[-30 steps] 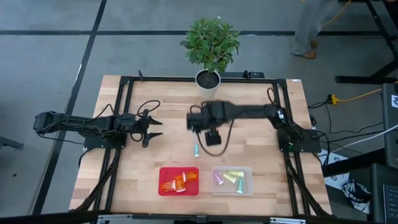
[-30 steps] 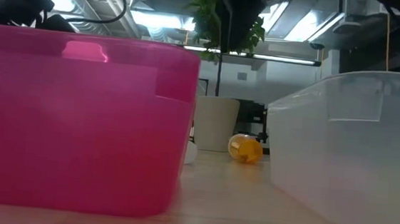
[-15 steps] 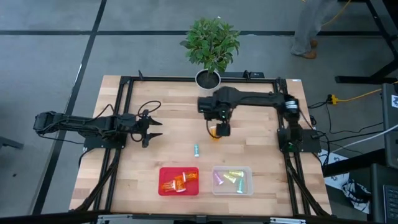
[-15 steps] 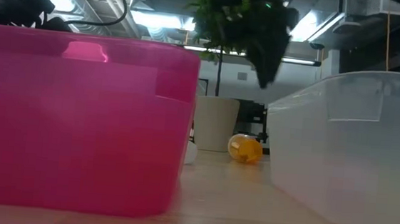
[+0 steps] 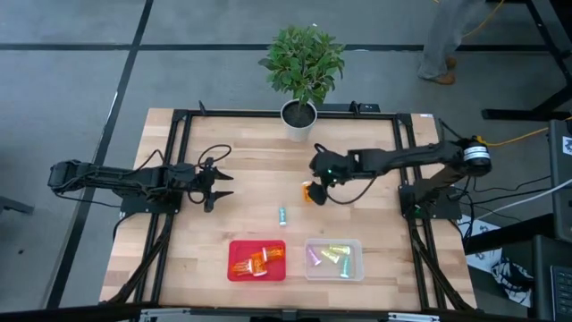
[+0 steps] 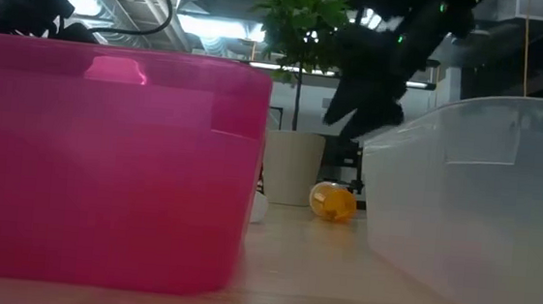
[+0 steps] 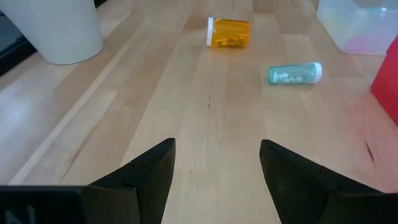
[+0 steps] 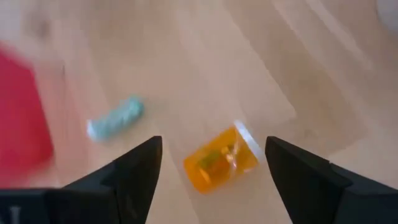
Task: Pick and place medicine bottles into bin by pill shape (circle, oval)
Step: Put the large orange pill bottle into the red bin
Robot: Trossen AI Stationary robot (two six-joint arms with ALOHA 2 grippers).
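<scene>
Sorting nearly done: red plastic bin [image 5: 256,260] holds orange bottles, clear plastic bin [image 5: 333,259] holds pastel ones. Left on table: orange translucent bottle [image 5: 308,192] and teal bottle [image 5: 281,216], mid-table. Right gripper [image 5: 320,185] spread wide above orange one, nothing held. Left gripper [image 5: 225,184] idle far left, parted, empty.

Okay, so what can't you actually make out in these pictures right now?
- Pill shape in the orange bottle: blurred in the right wrist view, too small from above.
- Pills in the teal bottle: too small to count in any view.
- Contents of the red bin and the clear bin: the low view shows only their walls; the high view is too small to count.
- Right gripper: a dark blur in the low view.
</scene>
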